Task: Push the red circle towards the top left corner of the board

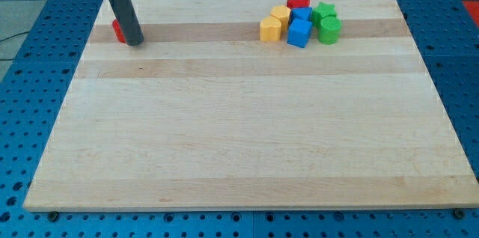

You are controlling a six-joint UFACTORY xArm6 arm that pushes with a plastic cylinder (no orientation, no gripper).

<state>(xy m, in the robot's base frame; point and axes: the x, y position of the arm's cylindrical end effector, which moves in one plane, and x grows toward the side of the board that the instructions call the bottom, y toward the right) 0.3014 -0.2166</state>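
Note:
The red circle [118,30] lies near the board's top left corner, mostly hidden behind my dark rod; only its left edge shows. My tip [135,42] rests on the board right against the red circle's right side, slightly below it.
A tight cluster of blocks sits at the top, right of centre: a red star [299,1], two yellow blocks [271,28] [281,14], two blue blocks [299,34] [302,15], a green star [323,10] and a green cylinder [329,31]. The wooden board [239,133] lies on a blue perforated table.

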